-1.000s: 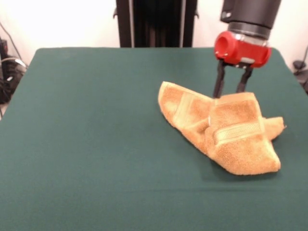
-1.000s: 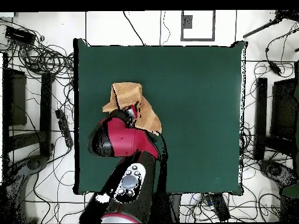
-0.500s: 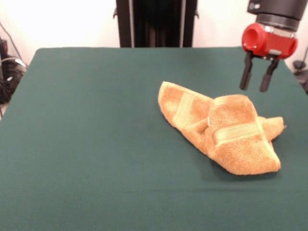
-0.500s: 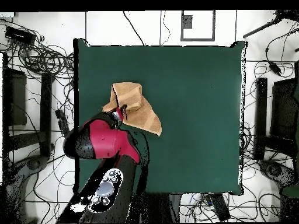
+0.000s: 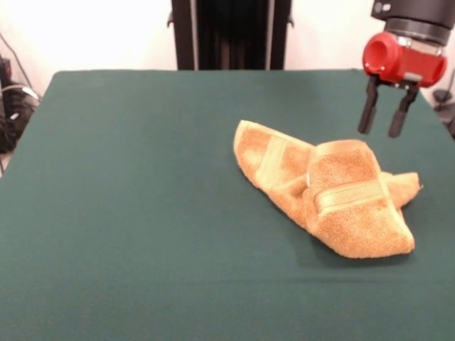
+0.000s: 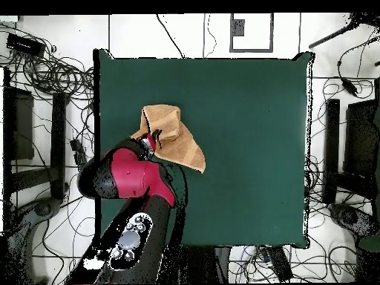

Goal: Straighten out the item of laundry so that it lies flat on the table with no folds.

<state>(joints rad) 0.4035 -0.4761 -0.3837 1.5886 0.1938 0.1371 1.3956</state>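
**Towel still folded, gripper empty above its far edge**

Green cloth covers the whole table, and white wall with a dark upright frame fills the background behind it. From my seat I see the towel lying on the right half of the table in the front view, well in from the near edge. It is far from flat: one part is doubled over the rest, so a pale woven band runs across the top flap while a second stretch of band shows on the lower layer to the left. A small corner pokes out at the right side, and the near end bulges in a rounded fold. In the overhead view the towel sits toward the table's left edge, an uneven wedge, not a rectangle.

My gripper hangs in the air just above and beyond the towel's far right part, not touching it. Its two dark fingers stand a little apart with nothing between them. The red wrist sits above them.

I judge the job barely begun: the top flap needs peeling back and the bunched end must be spread. Every fold is left to do.
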